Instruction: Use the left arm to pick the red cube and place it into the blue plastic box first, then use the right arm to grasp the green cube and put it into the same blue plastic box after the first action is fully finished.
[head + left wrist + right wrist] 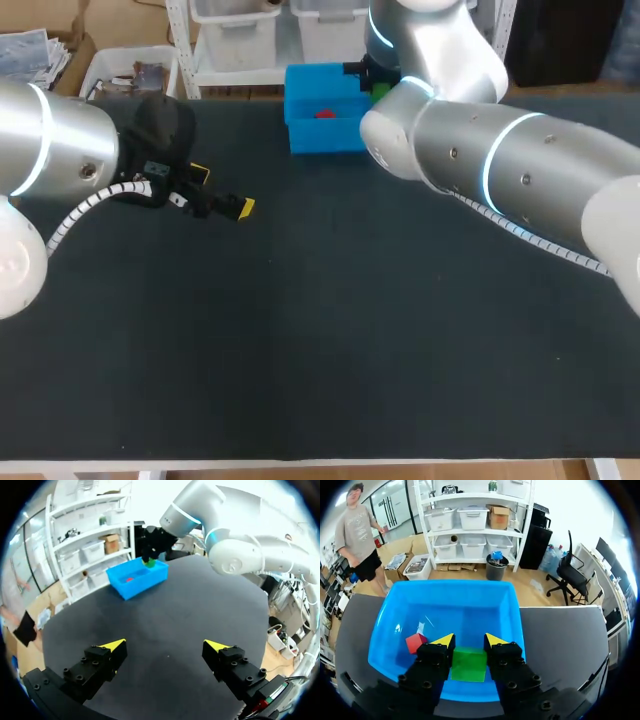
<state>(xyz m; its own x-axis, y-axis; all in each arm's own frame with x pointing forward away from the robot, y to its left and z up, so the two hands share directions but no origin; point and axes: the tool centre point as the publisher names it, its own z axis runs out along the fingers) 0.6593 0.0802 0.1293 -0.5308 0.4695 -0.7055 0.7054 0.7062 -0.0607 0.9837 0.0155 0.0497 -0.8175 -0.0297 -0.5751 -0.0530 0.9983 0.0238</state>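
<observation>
The blue plastic box [300,135] stands at the table's far edge, with the red cube [325,113] lying inside it. My right gripper [469,641] hangs over the box's right end, shut on the green cube [468,664], which both fingers touch from two sides. In the right wrist view the red cube [415,643] lies on the box floor beside the gripper's finger. From the left wrist, the box [136,580], the red cube [129,579] and the green cube [150,563] show far ahead. My left gripper [222,192] is open and empty over the left of the table; its tips [165,645] stand wide apart.
The dark table top [330,330] stretches from the box to the front edge. My right arm [500,170] crosses the far right part of the table toward the box.
</observation>
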